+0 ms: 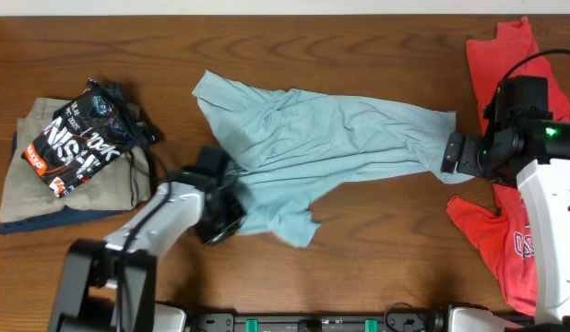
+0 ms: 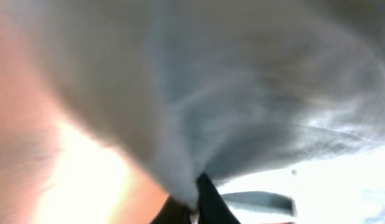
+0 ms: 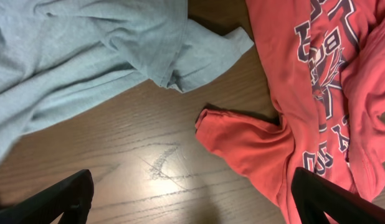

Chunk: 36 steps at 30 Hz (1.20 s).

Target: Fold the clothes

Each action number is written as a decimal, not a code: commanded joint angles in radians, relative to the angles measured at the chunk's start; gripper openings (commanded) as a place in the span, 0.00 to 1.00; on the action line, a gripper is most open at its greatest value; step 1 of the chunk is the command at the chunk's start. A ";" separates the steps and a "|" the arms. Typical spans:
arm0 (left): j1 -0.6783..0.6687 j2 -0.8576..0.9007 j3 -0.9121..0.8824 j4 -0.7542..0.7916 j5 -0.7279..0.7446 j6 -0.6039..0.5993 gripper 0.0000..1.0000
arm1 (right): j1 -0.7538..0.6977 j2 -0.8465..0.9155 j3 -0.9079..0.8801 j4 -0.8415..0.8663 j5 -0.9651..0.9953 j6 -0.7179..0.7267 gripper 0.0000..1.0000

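Observation:
The clothes, a pale blue-grey T-shirt (image 1: 313, 148), lie crumpled and spread across the middle of the table. My left gripper (image 1: 222, 205) is shut on the shirt's lower left edge. In the left wrist view the blurred cloth (image 2: 242, 93) fills the frame and runs down between the dark fingers (image 2: 211, 208). My right gripper (image 1: 448, 155) is open at the shirt's right end. In the right wrist view its fingers (image 3: 61, 199) stand wide apart over bare wood, with the shirt's corner (image 3: 86, 50) above them at the upper left.
A red T-shirt with lettering (image 1: 506, 231) lies bunched along the right edge, close under the right arm (image 3: 317, 93). At the left, a black printed shirt (image 1: 82, 134) sits on a stack of folded clothes (image 1: 45, 198).

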 commanded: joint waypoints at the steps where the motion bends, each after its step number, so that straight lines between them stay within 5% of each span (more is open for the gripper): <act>1: 0.104 -0.098 0.035 -0.140 -0.021 0.216 0.06 | -0.014 -0.015 -0.026 0.017 -0.039 -0.008 0.99; 8: 0.364 -0.299 0.064 -0.280 -0.020 0.300 0.06 | -0.014 -0.015 -0.195 0.134 -0.139 -0.008 0.93; 15: 0.406 -0.338 0.063 -0.280 -0.020 0.300 0.06 | -0.014 -0.014 -0.397 0.270 -0.145 0.045 0.19; 25: 0.406 -0.335 0.061 -0.280 -0.020 0.300 0.06 | -0.014 -0.014 -0.690 0.634 -0.166 0.136 0.17; 36: 0.406 -0.335 0.061 -0.280 -0.020 0.300 0.06 | -0.179 -0.014 -0.749 0.724 0.368 0.368 0.09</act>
